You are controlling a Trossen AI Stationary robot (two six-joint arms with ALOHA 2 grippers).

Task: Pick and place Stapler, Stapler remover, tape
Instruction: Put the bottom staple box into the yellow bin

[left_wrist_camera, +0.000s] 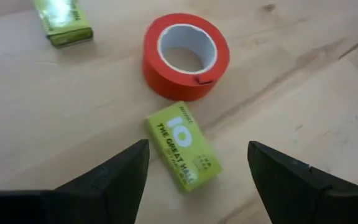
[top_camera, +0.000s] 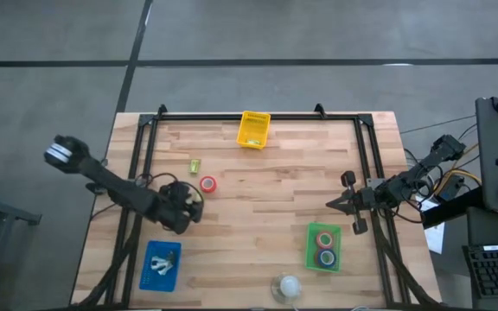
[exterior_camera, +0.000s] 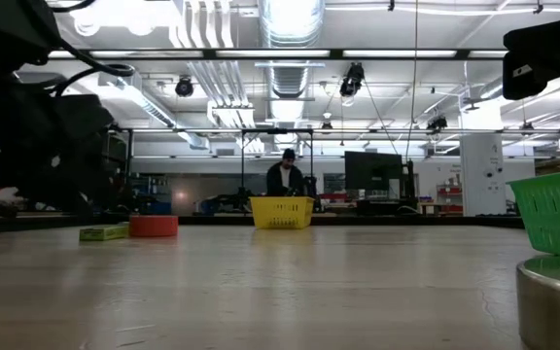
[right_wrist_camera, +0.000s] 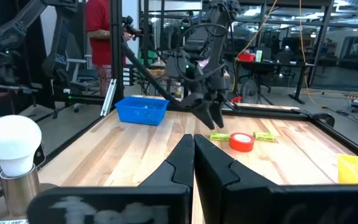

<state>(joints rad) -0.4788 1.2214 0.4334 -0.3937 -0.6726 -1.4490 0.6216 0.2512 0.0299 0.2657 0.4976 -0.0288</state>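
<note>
the left gripper (left_wrist_camera: 197,163) hangs over the wooden table (top_camera: 266,186) at about 9 o'clock from its centre, jaws spread wide and holding nothing. between its fingers lies a small green box (left_wrist_camera: 183,145), and just past that at 12 o'clock a red tape roll (left_wrist_camera: 186,56) lies flat; a second green box (left_wrist_camera: 63,20) sits at 10 o'clock. the right gripper (top_camera: 331,204) waits at the table's 3 o'clock edge, fingers pressed together, empty. more tape rolls (top_camera: 325,248) sit in the green tray (top_camera: 310,250) at 5 o'clock.
</note>
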